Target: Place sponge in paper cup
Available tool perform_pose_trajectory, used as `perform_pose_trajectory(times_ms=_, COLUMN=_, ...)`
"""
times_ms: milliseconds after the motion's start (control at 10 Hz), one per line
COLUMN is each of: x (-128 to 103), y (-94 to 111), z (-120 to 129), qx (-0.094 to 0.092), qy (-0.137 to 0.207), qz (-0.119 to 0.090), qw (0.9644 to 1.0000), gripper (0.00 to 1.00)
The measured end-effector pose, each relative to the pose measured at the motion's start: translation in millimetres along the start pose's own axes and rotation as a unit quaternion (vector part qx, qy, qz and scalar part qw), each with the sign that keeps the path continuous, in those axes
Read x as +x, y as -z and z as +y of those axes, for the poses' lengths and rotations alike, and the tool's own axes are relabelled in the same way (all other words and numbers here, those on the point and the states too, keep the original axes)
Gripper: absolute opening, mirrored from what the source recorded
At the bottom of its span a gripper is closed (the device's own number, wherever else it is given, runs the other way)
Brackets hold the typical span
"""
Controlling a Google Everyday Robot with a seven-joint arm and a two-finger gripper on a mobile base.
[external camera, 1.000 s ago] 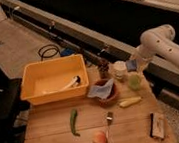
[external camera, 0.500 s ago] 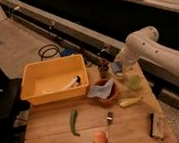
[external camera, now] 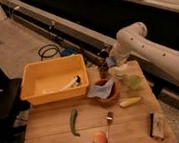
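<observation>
My gripper (external camera: 111, 61) hangs at the far right of the wooden table (external camera: 53, 142), at the end of the white arm (external camera: 133, 39). It is shut on a small blue piece, the sponge (external camera: 111, 61). The pale paper cup (external camera: 118, 71) stands right below and slightly right of the gripper, near the table's back edge. The sponge is well above the cup's rim.
A green cup (external camera: 133, 81) stands right of the paper cup. A brown bowl (external camera: 106, 94) holds a blue cloth (external camera: 100, 89). A yellow bin (external camera: 53, 79) stands at the back left. A green chili (external camera: 74, 122), fork (external camera: 109, 119), peach (external camera: 99, 138), banana (external camera: 130, 101) and a flat packet (external camera: 157, 124) lie on the table.
The arm has swung left across the table's back right. The gripper has moved from over the green cup to above the paper cup.
</observation>
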Motion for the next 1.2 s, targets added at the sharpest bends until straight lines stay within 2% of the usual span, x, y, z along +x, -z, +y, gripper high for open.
perform_pose_trajectory(times_ms=300, x=13.4, y=-16.4, z=3.4, qx=-0.015, qy=-0.013, qz=0.000, qw=0.9998, gripper=0.00)
perform_pose_trajectory(times_ms=600, x=25.7, y=-24.2, z=4.8, qx=-0.023, qy=-0.025, qz=0.004, qw=0.9994, gripper=0.02)
perform_pose_trajectory(times_ms=1200, x=46.6, y=-31.7, z=11.5, qx=-0.038, qy=-0.058, qz=0.011, qw=0.9975, gripper=0.61)
